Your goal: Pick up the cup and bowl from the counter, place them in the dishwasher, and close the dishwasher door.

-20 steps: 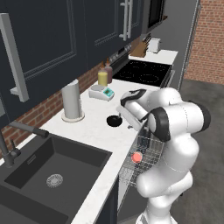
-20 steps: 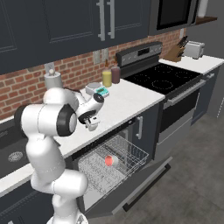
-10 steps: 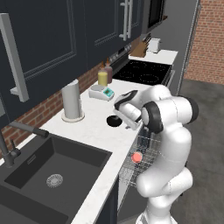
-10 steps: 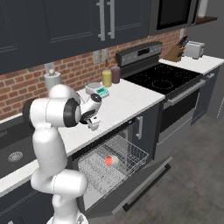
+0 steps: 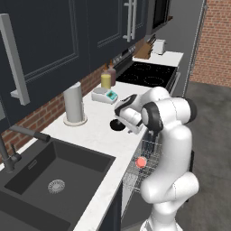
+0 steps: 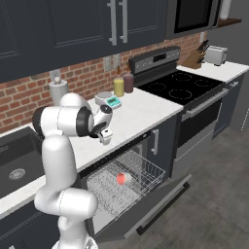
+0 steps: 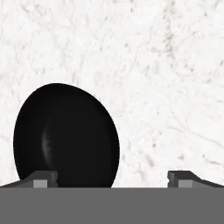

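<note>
On the table, my arm partly hides the bowl (image 5: pixel 117 126) | tool (image 7: pixel 112 177) above it, fingers apart, empty, tips cut off | cup (image 6: pixel 121 179) in dishwasher rack (image 6: pixel 146 171), details unclear

Gripper (image 5: pixel 118 122) partly hides the bowl (image 5: pixel 116 126); faucet (image 5: pixel 18 140) cut off.

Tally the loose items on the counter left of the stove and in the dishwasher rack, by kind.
Bowl: 1
Cup: 1, in the rack
Bottles: 2, yellow bottle and dark bottle
Paper-towel roll: 1
Scale: 1
Total: 6
</note>
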